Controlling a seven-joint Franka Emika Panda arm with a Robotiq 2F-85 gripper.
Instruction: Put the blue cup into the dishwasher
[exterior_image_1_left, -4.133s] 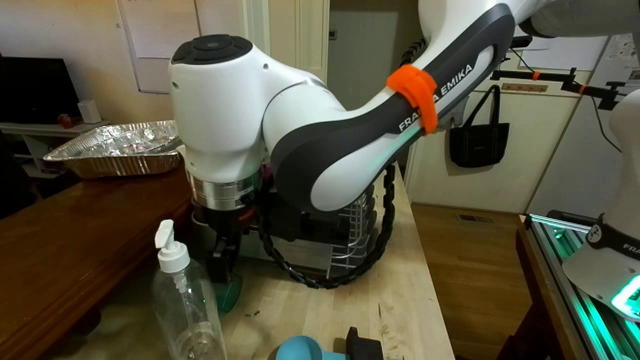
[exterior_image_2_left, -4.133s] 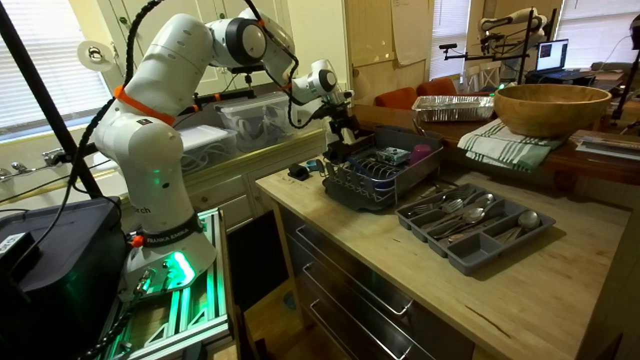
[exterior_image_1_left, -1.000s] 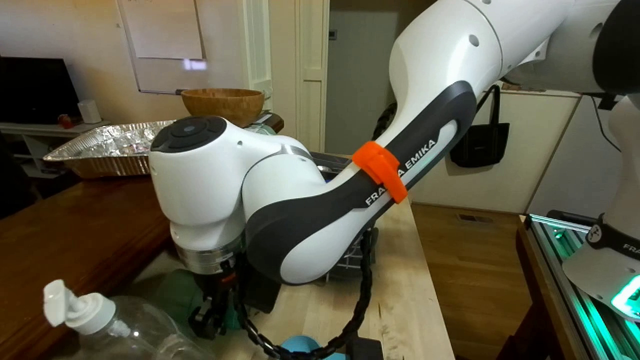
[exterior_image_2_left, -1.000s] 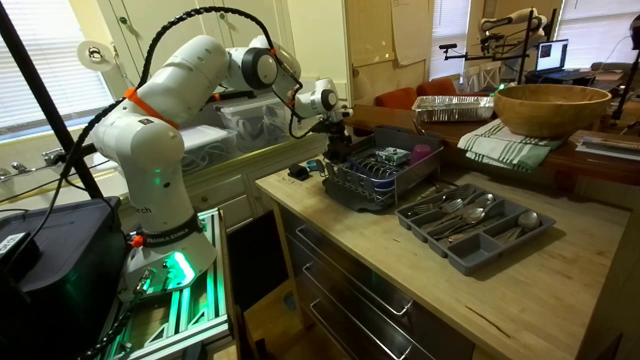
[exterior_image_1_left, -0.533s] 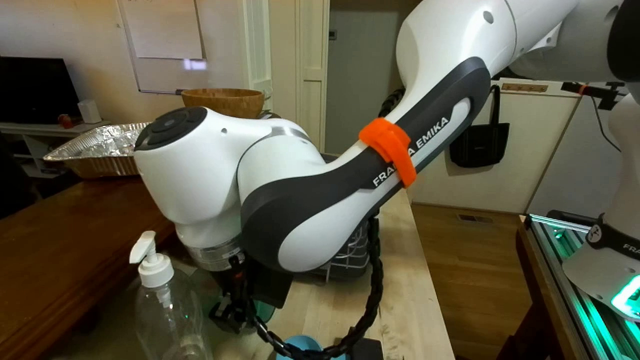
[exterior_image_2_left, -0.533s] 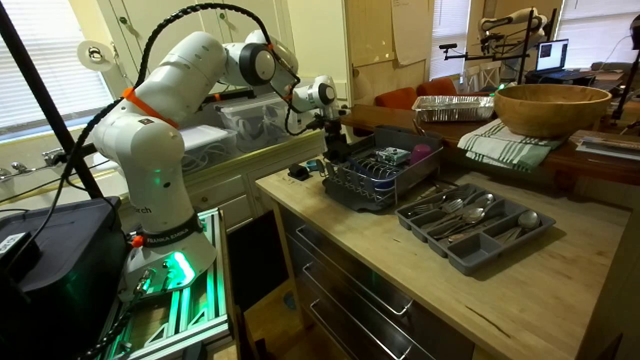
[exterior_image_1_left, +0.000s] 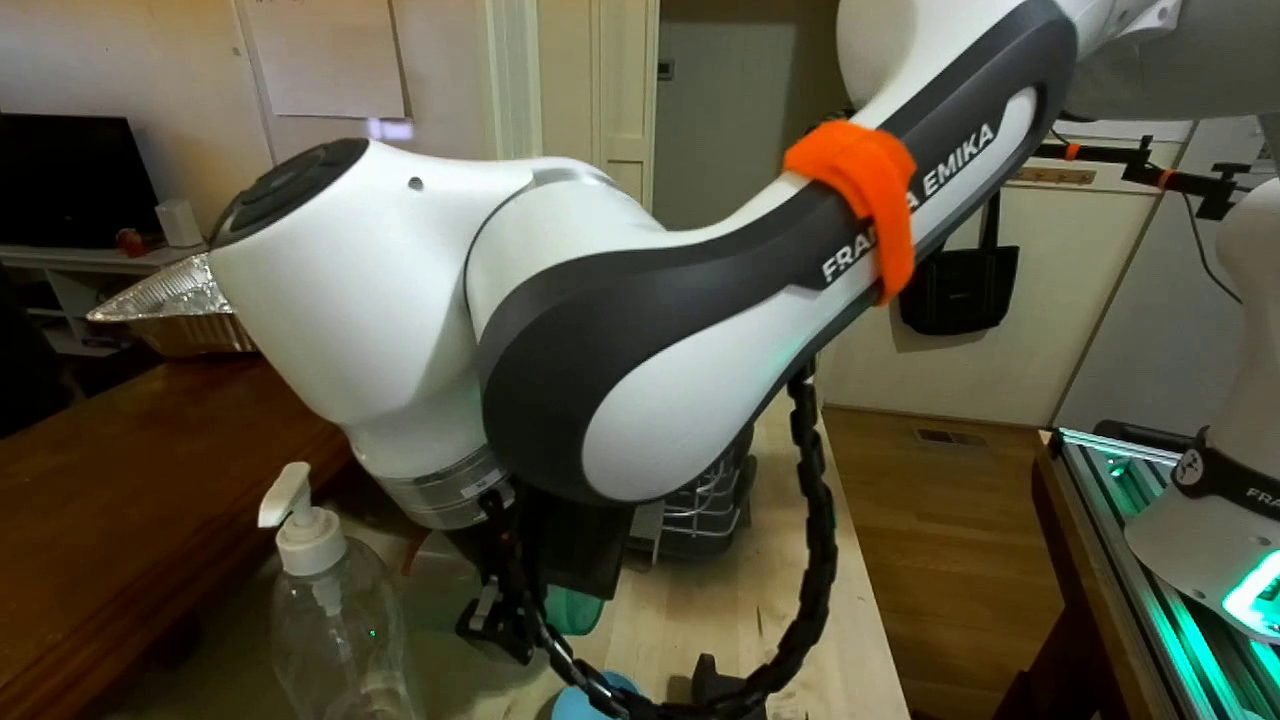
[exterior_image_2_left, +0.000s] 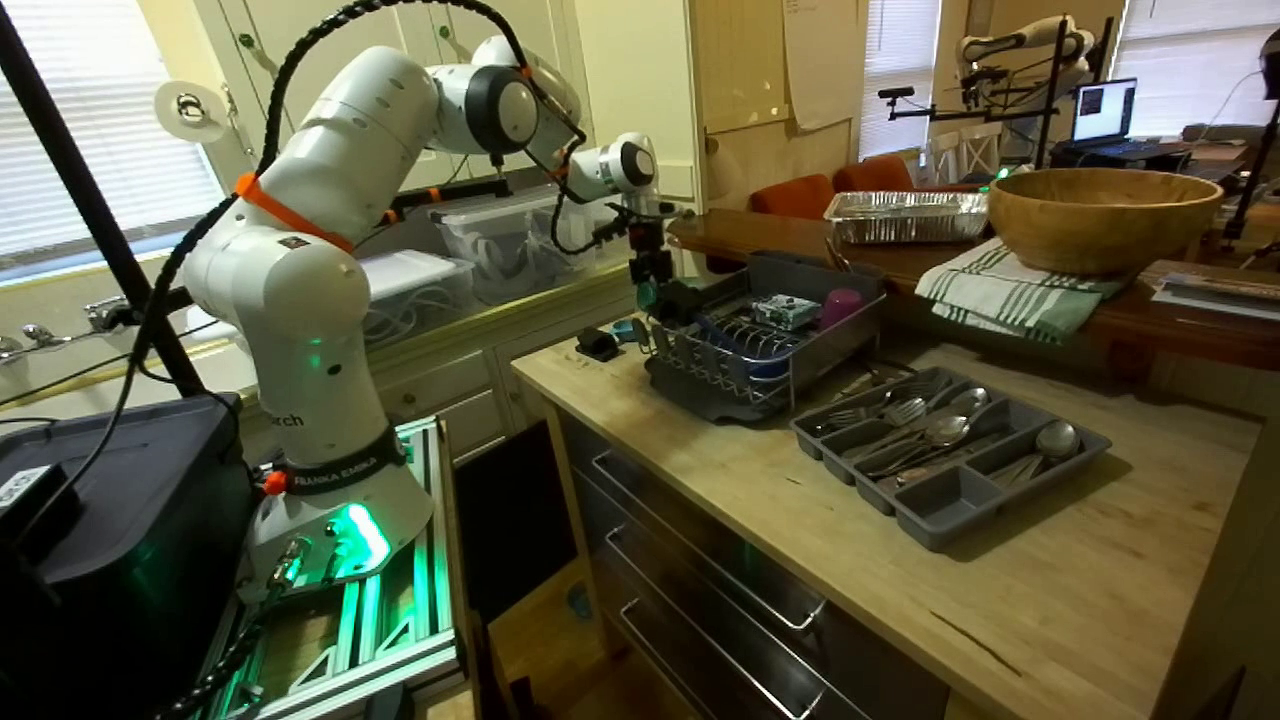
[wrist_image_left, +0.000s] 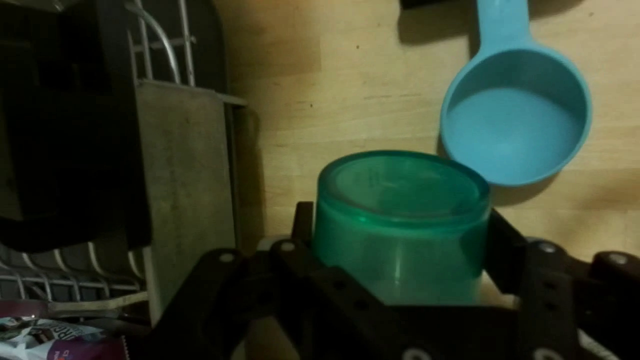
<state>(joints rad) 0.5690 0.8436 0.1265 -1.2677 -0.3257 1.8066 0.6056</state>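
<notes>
Cup (wrist_image_left: 400, 265) in gripper (wrist_image_left: 401, 235), beside rack (wrist_image_left: 185, 190); scoop (wrist_image_left: 515, 135) nearby

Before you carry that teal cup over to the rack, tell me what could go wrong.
The teal cup, held between the fingers, could snag on the dish rack and slip if carried in too low. The rack holds a purple item, so the cup might bump that. In an exterior view the clear pump bottle appears near the fingers; depth is hard to judge, but a swing that way might tip it.

wooden counter (exterior_image_2_left: 1080, 590): dish rack (exterior_image_2_left: 845, 337), cutlery tray (exterior_image_2_left: 945, 497), light-blue scoop (wrist_image_left: 517, 125).
</notes>
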